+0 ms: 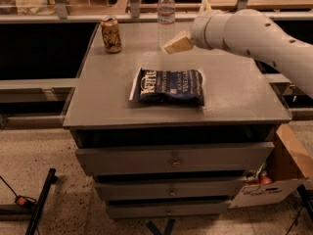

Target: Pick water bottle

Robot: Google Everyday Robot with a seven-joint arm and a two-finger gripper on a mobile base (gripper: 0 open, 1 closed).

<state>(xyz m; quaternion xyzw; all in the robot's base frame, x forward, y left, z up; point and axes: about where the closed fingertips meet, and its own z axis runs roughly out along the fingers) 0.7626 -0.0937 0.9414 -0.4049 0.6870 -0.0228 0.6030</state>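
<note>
- Grey cabinet top (pixel 234 99) is carrying the bottle, the can and the bag. The water bottle (pixel 166 14) is standing upright at its 12 o'clock, by the far edge.
- The can (pixel 111 35) is sitting at the top's 10 o'clock, well apart from the bottle, and a dark blue bag (pixel 169 86) is lying flat in the middle.
- The gripper (pixel 177 43) is hovering just beside the bottle, at its 5 o'clock. The white arm (pixel 254 33) is reaching in from 3 o'clock.
- The jaws are wide apart, and nothing is sitting in them.
- The task is looking like it is in its approach stage. The bottle is resting on the top untouched, so closing in, gripping and lifting are all left to do.
</note>
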